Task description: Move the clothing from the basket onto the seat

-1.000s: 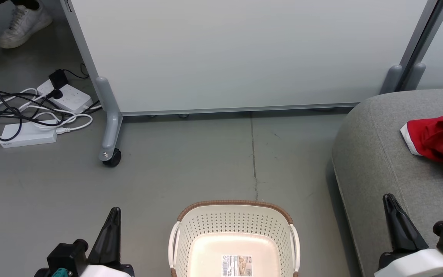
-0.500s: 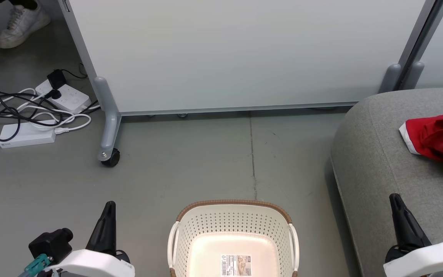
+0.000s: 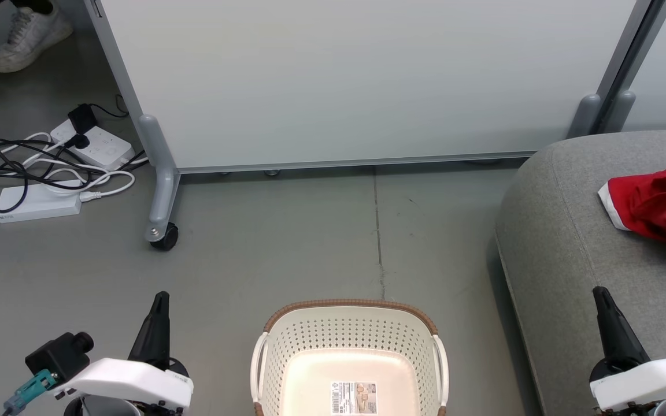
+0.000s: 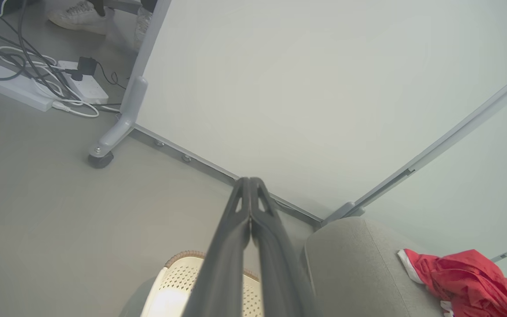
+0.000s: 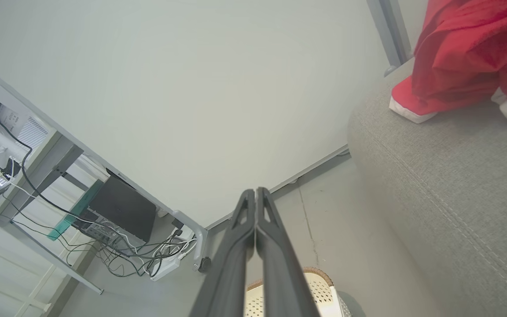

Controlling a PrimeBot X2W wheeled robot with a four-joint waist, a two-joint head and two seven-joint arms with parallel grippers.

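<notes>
The cream basket (image 3: 350,338) with its brown rim stands on the floor at the bottom centre, nothing in it but a barcode label on its floor. Red clothing (image 3: 659,205) with white trim lies crumpled on the grey seat (image 3: 564,242) at the right; it shows too in the left wrist view (image 4: 464,277) and the right wrist view (image 5: 464,57). My left gripper (image 3: 159,300) is shut and holds nothing, left of the basket above the floor. My right gripper (image 3: 600,292) is shut and holds nothing, over the seat's front part. Shut fingertips show in both wrist views (image 4: 250,181) (image 5: 255,191).
A pale grey wheeled partition panel (image 3: 356,81) stands behind the basket, its castor (image 3: 165,237) on the floor at left. Power strips and tangled cables (image 3: 50,167) lie at the far left. A person's white shoe (image 3: 23,37) is at the top left.
Both arms have moved slightly apart, both grippers turning. Both grippers' fingers have stayed shut. The basket and the clothing lie as before.
</notes>
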